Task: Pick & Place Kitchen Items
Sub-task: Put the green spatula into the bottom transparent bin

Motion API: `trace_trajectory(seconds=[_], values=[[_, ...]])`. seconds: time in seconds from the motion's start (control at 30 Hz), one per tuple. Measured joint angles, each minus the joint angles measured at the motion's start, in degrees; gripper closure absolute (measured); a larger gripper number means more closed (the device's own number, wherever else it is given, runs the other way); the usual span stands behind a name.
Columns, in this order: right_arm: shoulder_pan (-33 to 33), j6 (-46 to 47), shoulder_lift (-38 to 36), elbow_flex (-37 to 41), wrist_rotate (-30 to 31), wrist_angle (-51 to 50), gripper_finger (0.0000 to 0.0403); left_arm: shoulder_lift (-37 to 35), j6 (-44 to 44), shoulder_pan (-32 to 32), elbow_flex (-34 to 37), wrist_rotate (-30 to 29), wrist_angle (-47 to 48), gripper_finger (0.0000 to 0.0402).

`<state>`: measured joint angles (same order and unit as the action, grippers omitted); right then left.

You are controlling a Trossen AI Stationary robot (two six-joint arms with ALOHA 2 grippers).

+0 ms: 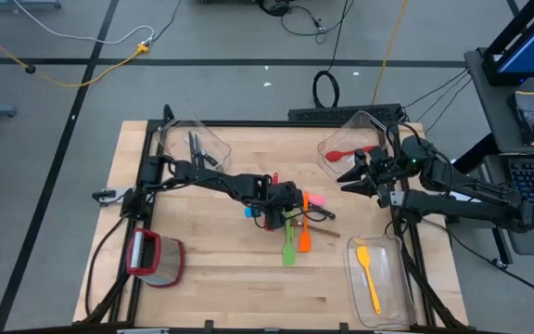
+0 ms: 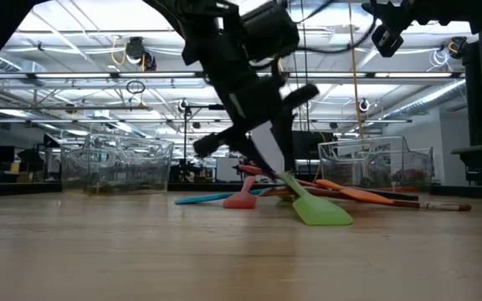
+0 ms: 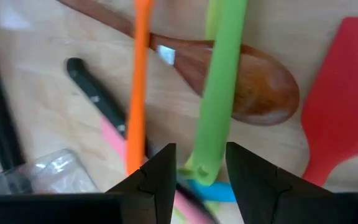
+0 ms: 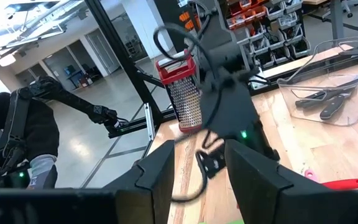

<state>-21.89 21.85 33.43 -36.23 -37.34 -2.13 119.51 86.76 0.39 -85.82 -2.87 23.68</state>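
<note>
The left gripper [image 3: 197, 177] reaches down mid-bench, fingers parted astride the green spatula [image 3: 219, 93]; the right gripper [image 1: 358, 178] hovers with fingers spread.

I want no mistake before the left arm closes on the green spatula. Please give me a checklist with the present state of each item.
1. Left gripper open: ok.
2. Green spatula handle end between its fingers: ok.
3. Orange utensil outside the fingers: ok, but close beside.
4. Wooden spoon under the green handle: not ok, may shift.
5. Right gripper away from the pile, above the bin: ok.
</note>
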Motion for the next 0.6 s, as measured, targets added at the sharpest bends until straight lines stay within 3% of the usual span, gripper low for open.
trace_trajectory(seconds=[0.6], values=[[-0.02, 0.0, 0.01, 0.02, 0.03, -0.26, 0.0268, 1.28, -0.02, 0.19, 0.11, -0.2, 0.16, 0.0259]])
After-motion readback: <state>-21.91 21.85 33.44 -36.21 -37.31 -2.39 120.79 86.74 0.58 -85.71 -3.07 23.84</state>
